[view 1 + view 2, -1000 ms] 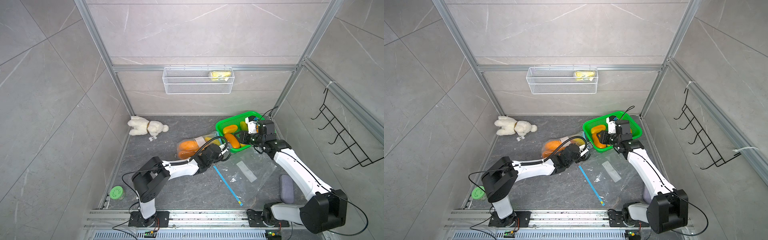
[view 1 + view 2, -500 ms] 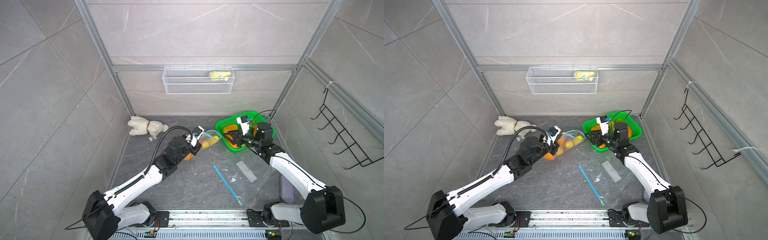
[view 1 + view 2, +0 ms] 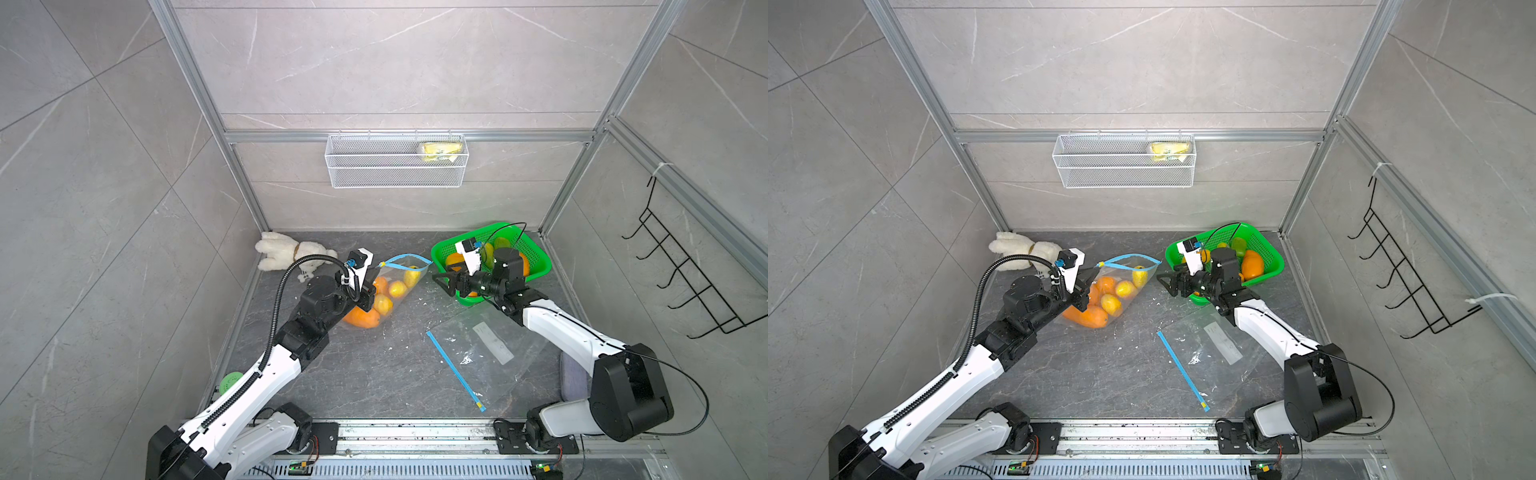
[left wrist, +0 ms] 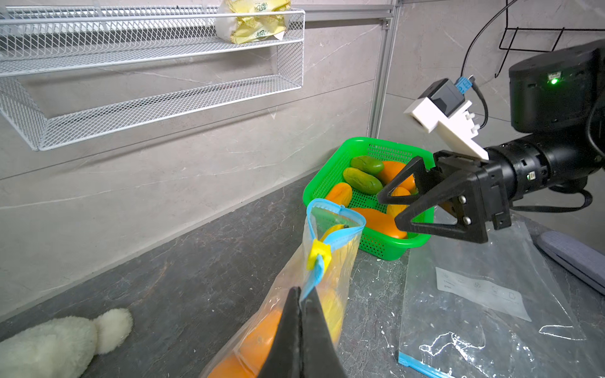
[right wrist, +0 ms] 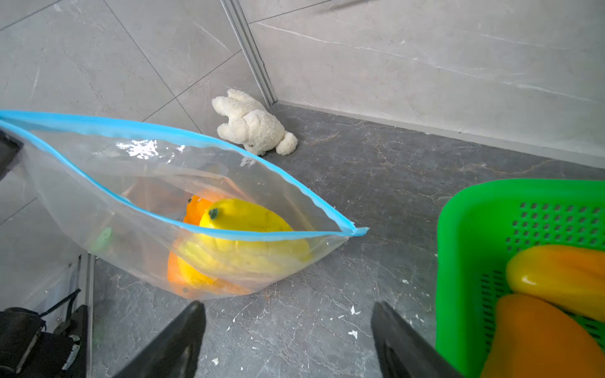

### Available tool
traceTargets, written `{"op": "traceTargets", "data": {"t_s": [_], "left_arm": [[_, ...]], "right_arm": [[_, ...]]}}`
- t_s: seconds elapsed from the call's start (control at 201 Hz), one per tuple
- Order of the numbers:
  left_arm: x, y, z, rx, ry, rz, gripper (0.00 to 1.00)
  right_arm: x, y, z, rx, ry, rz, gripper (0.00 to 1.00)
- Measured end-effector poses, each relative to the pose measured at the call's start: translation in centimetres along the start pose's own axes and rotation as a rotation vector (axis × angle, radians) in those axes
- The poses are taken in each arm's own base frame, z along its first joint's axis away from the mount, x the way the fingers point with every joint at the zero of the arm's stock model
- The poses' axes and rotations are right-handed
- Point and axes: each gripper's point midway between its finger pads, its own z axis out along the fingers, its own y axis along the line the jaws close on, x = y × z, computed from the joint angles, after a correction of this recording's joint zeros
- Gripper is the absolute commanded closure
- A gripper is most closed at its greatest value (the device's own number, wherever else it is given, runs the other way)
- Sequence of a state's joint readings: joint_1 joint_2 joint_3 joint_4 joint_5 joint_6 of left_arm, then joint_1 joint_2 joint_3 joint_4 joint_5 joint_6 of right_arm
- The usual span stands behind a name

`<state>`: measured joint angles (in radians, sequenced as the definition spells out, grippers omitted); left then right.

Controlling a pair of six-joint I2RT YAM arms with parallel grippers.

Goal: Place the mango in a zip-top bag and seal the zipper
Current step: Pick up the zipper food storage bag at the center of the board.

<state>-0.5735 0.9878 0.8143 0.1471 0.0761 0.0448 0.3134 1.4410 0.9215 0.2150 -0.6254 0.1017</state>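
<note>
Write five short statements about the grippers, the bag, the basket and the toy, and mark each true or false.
1. The left gripper has its jaws shut on the zip-top bag's blue zipper strip. True.
2. The right gripper holds a mango. False: its jaws stand open and empty.
3. The zip-top bag is sealed. False: its mouth gapes, with mangoes inside.
4. The green basket contains mangoes. True.
5. The plush toy lies in the green basket. False: it lies on the table by the back corner.
</note>
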Motion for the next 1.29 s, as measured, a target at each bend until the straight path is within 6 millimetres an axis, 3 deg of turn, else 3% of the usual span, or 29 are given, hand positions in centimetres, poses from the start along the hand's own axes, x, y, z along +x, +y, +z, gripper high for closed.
{"op": "traceTargets", "data": {"t_s": [0.149,0.314,0.448,0.548,0.752,0.891,1.105,1.294], "left_arm": [[0.0,-0.1,-0.1,0.017,0.002,-0.026,1.0],[-0.8,-0.4,-0.8,0.041,-0.019,-0.052,1.0],[-1.8,-0.6,-1.4,0.062,-0.037,-0.065,1.0],[-2.4,-0.9,-1.4,0.087,-0.041,-0.071,1.0],[-2.7,-1.6,-0.2,0.14,-0.028,-0.078,1.0],[-3.8,-2.2,1.5,0.202,-0.016,-0.08,1.0],[-5.5,-3.4,4.4,0.315,-0.015,-0.08,1.0],[-5.1,-4.5,3.8,0.388,-0.031,-0.07,1.0]], "right_arm": [[0.2,-0.4,1.4,-0.021,-0.031,-0.086,0.13],[1.9,-1.2,3.0,-0.051,-0.012,-0.094,0.15],[0.6,-0.3,2.7,-0.083,-0.063,-0.125,0.23],[-1.6,1.8,1.2,-0.106,-0.118,-0.178,0.29],[-7.9,10.5,-1.2,-0.231,-0.203,-0.383,0.3],[-10.5,12.8,-2.4,-0.248,-0.216,-0.458,0.29],[-9.0,12.3,-3.1,-0.199,-0.131,-0.47,0.29],[-8.1,12.2,-3.9,-0.177,-0.074,-0.472,0.3]]}}
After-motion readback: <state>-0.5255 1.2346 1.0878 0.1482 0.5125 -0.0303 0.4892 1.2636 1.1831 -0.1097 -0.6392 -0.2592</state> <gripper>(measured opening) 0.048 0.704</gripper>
